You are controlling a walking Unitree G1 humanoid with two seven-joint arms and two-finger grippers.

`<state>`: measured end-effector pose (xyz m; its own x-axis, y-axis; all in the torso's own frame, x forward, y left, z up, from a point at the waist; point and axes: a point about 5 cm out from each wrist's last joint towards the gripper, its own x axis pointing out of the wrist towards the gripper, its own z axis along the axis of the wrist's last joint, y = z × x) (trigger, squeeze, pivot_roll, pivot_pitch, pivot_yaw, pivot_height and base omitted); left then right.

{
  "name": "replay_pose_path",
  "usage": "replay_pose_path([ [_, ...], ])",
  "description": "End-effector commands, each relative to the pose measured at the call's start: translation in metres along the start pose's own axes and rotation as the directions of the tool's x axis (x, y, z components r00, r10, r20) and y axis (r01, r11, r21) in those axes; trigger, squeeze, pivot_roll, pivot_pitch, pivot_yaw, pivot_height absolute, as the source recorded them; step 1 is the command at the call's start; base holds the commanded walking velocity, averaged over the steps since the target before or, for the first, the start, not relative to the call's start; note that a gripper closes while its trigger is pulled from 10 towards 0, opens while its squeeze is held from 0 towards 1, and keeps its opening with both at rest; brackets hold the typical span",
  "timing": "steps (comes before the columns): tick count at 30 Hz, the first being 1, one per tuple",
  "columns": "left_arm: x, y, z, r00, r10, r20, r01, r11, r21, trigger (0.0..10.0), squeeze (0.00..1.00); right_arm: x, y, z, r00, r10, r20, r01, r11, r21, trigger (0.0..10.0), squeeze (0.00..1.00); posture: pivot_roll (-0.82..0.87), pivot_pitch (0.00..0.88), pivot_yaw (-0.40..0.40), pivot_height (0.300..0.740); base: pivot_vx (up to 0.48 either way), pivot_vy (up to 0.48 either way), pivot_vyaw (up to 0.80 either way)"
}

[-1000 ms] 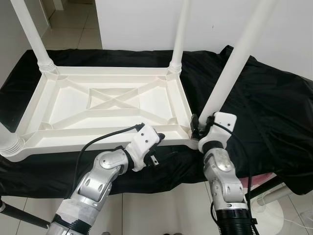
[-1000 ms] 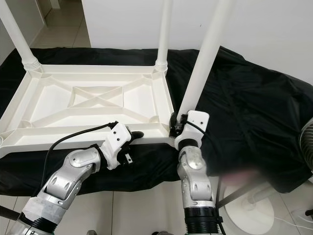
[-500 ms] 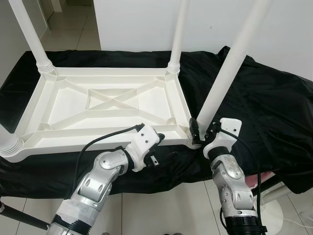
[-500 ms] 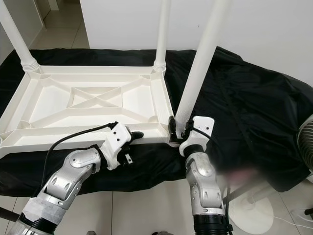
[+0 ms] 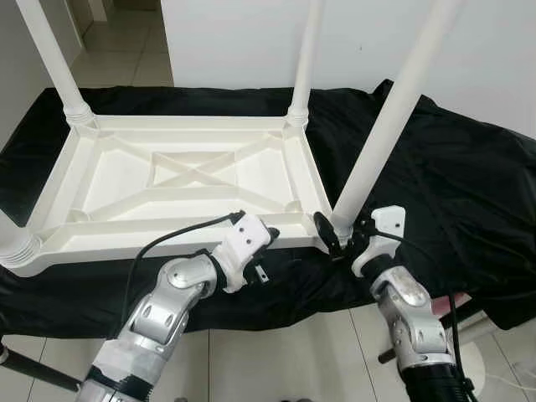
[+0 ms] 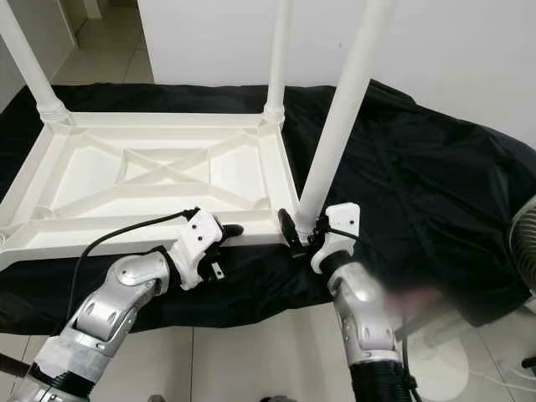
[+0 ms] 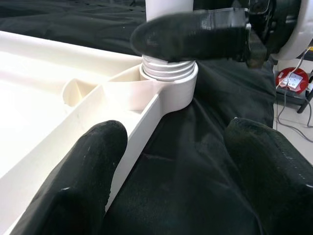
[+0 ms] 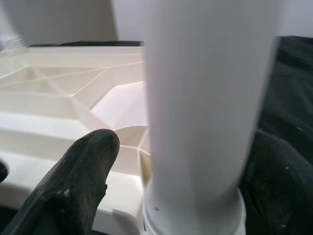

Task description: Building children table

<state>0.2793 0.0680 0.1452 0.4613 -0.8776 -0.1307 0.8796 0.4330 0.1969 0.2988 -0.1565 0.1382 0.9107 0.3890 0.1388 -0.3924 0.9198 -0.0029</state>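
Black cloth (image 5: 469, 176) spread over the whole bench, draped past the near edge. On it, upside down, a white plastic children's table top (image 5: 184, 180), ribbed underside up with a cross brace in the middle, long axis running from 9 to 3 o'clock. Four white legs standing up out of its corners: far-left leg (image 5: 54, 59) at 10 o'clock, far-right leg (image 5: 306, 59) at 12, near-left leg (image 5: 15, 243) at 8, each pointing upward. Near-right leg (image 5: 381, 126) at 4 o'clock, seated in its threaded corner socket (image 7: 168, 81), long axis tilted up and toward 1 o'clock. Right hand (image 5: 337, 239) open around the base of that leg, one finger (image 8: 73, 181) on each side. Left hand (image 5: 266, 236) at 6 o'clock, fingers (image 7: 78, 181) spread apart, empty, straddling the table top's near rim.
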Motion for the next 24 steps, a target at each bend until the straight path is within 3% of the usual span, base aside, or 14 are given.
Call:
replay_pose_path([
  [1, 0.001, 0.002, 0.003, 1.000, 0.031, 0.002, -0.031, 0.999, 0.016, 10.0, 0.00, 0.002, -0.001, -0.002, 0.999, 0.033, -0.003, -0.033, 0.999, -0.007, 10.0, 0.00, -0.07, 0.077, -0.049, 0.740, 0.000, 0.000, 0.00],
  [7, 0.003, 0.003, 0.005, 0.999, 0.037, 0.010, -0.037, 0.999, 0.021, 10.0, 0.00, 0.013, -0.011, 0.001, 0.994, 0.108, -0.023, -0.109, 0.992, -0.059, 10.0, 0.00, -0.06, 0.073, -0.054, 0.740, 0.000, 0.000, 0.00],
  [8, 0.002, 0.005, 0.005, 0.999, 0.045, 0.011, -0.045, 0.999, 0.022, 10.0, 0.00, 0.015, -0.014, 0.001, 0.989, 0.141, -0.039, -0.144, 0.986, -0.081, 6.8, 0.00, -0.05, 0.069, -0.056, 0.740, 0.000, 0.000, 0.00],
  [11, 0.002, 0.006, 0.005, 0.999, 0.047, 0.011, -0.047, 0.999, 0.022, 10.0, 0.00, 0.016, -0.015, 0.000, 0.987, 0.157, -0.044, -0.160, 0.983, -0.087, 6.8, 0.00, -0.05, 0.069, -0.056, 0.740, 0.000, 0.000, 0.00],
  [12, 0.001, 0.007, 0.005, 0.999, 0.053, 0.010, -0.054, 0.998, 0.026, 10.0, 0.00, 0.019, -0.019, -0.001, 0.980, 0.190, -0.063, -0.196, 0.975, -0.106, 0.0, 0.00, -0.04, 0.068, -0.063, 0.740, 0.000, 0.000, 0.00],
  [24, -0.001, 0.008, 0.004, 0.997, 0.074, 0.008, -0.074, 0.997, 0.025, 10.0, 0.00, 0.018, -0.019, -0.006, 0.966, 0.242, -0.088, -0.250, 0.964, -0.087, 0.0, 0.00, -0.04, 0.076, -0.077, 0.740, 0.000, 0.000, 0.00],
])
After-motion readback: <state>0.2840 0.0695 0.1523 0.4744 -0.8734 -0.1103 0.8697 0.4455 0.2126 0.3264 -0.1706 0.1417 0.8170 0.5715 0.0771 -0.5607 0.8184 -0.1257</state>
